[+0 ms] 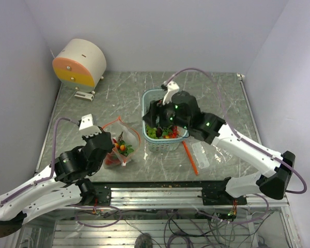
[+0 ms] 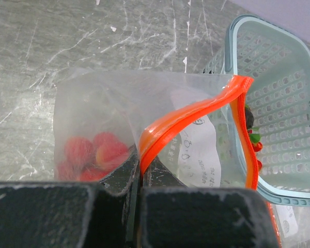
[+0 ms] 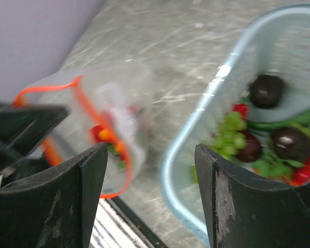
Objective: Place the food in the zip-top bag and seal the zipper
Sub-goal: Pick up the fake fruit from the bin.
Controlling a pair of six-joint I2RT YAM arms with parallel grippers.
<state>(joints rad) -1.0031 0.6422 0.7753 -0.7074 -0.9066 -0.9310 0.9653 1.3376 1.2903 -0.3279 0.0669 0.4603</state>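
Some food (image 2: 95, 152), red, orange and green pieces, lay inside the zip-top bag (image 1: 128, 135), which sat on the surface (image 1: 93, 108) just left of the blue basket (image 1: 165, 146). Many more pieces (image 3: 232, 137) lay in the basket, not yet moved. The zipper (image 2: 188, 116) gaped open, unsealed. The left fingers (image 2: 125, 173) were pressed together, pinching the zipper's near lip. The right fingers (image 3: 232, 206) were spread and empty above the basket rim. Judged: loading partly done, sealing not begun.
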